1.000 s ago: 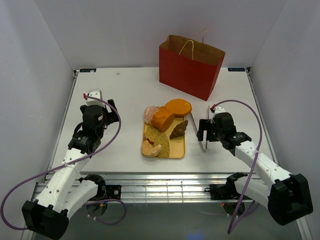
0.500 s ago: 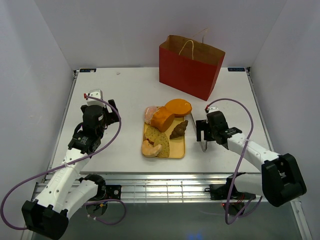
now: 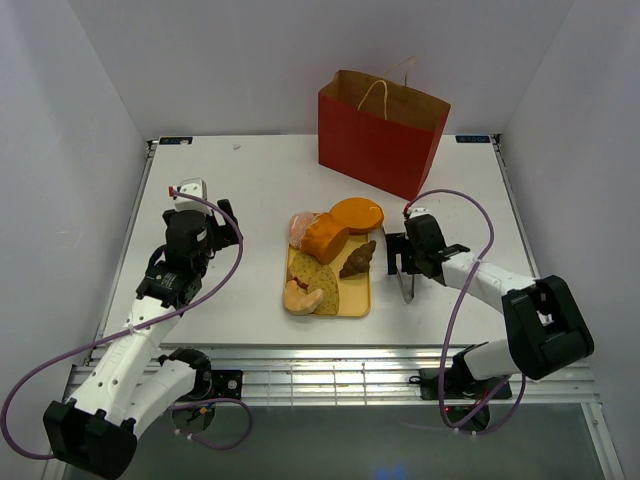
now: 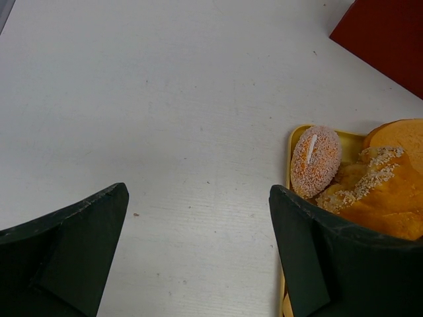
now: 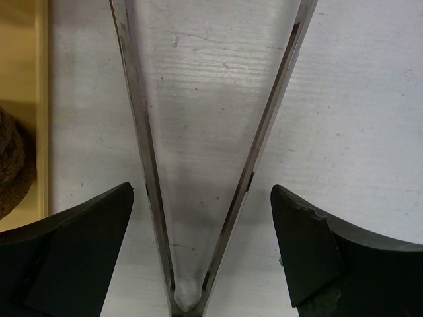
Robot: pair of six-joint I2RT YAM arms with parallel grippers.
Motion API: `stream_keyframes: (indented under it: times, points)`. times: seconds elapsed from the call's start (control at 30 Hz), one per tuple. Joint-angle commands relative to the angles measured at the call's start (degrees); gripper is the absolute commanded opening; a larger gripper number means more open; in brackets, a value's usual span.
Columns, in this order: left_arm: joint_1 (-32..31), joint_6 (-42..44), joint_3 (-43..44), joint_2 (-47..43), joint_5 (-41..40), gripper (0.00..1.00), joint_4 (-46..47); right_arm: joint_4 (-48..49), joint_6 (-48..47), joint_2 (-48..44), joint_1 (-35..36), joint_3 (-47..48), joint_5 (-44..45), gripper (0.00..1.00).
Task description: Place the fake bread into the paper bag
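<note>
The fake bread lies on a yellow tray (image 3: pixel 358 297): orange round bun (image 3: pixel 357 213), orange-brown loaf (image 3: pixel 326 237), dark croissant (image 3: pixel 358 259), speckled slices (image 3: pixel 320 281) and pinkish rolls (image 3: pixel 300 226). The red paper bag (image 3: pixel 380 140) stands upright at the back, open at the top. My right gripper (image 3: pixel 400 262) is open, low over the table, its jaws either side of the metal tongs (image 5: pixel 149 165) near their hinge, not touching them. My left gripper (image 3: pixel 220 226) is open and empty over bare table left of the tray; its wrist view shows a pink roll (image 4: pixel 315 160) and the loaf (image 4: pixel 383 198).
The tongs (image 3: pixel 404 280) lie on the table just right of the tray, with their arms spread. The croissant (image 5: pixel 10 165) and tray edge (image 5: pixel 41 99) show at the left of the right wrist view. White walls enclose the table on three sides.
My right gripper has moved left and down onto the tongs, and its arm has folded in closer to the tray. The left arm and the bread have not moved.
</note>
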Motion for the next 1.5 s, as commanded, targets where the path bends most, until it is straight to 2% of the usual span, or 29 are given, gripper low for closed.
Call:
stream_keyframes:
  times: [0.0, 0.63, 0.83, 1.17, 1.23, 1.47]
  points:
    - [-0.29, -0.14, 1.01, -0.45, 1.20, 0.98, 0.35, 3.05, -0.62, 1.61, 0.23, 2.32, 2.03, 0.90]
    - [-0.37, -0.23, 1.19, -0.54, 3.40, 0.98, 0.35, 4.63, 0.87, 7.68, 1.20, 3.99, 2.21, 0.96]
    - [-0.37, -0.23, 1.19, -0.54, 3.49, 0.98, 0.35, 1.91, 2.53, 10.49, 1.90, 5.75, 5.54, 0.98]
    - [-0.37, -0.23, 1.02, -0.54, 4.19, 0.98, 0.61, 0.67, 4.91, 10.85, 1.90, 2.94, 6.69, 1.00]
    - [-0.37, -0.14, 1.10, -0.72, 4.19, 0.98, 0.61, 0.33, 5.09, 10.06, 1.90, 2.94, 6.60, 0.93]
    - [-0.37, 0.12, 1.02, -0.98, 3.67, 0.98, 0.61, -1.52, 5.26, 8.12, 1.64, 3.46, 6.69, 0.81]
